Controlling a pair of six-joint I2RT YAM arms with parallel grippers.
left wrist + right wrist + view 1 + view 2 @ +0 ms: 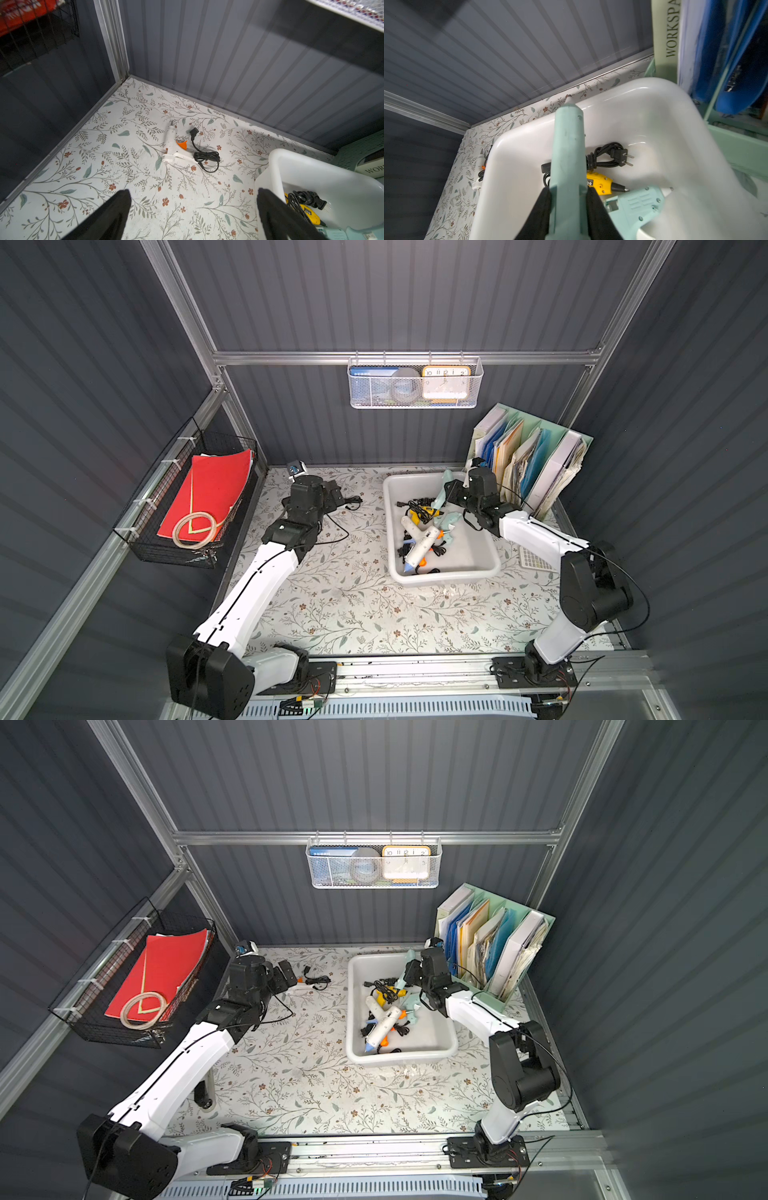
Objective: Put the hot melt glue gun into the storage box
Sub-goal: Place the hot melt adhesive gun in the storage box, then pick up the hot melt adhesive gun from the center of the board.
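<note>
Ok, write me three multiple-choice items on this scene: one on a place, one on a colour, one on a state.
1. Where does the white glue gun outside the storage box lie?
A. In the black wire basket
B. In the file holder
C. On the floral table near the back wall

2. What colour is the clamped glue gun in the right jaws?
A. Yellow
B. Mint green
C. Red

3. How do the left jaws stand?
A. Open and empty
B. Shut on a cord
C. Shut on a glue gun

Answers:
1 C: the left wrist view shows it on the table, its black cord beside it.
2 B: the right wrist view shows a mint body pinched between the jaws.
3 A: the left wrist view shows them wide apart with only table between.
</note>
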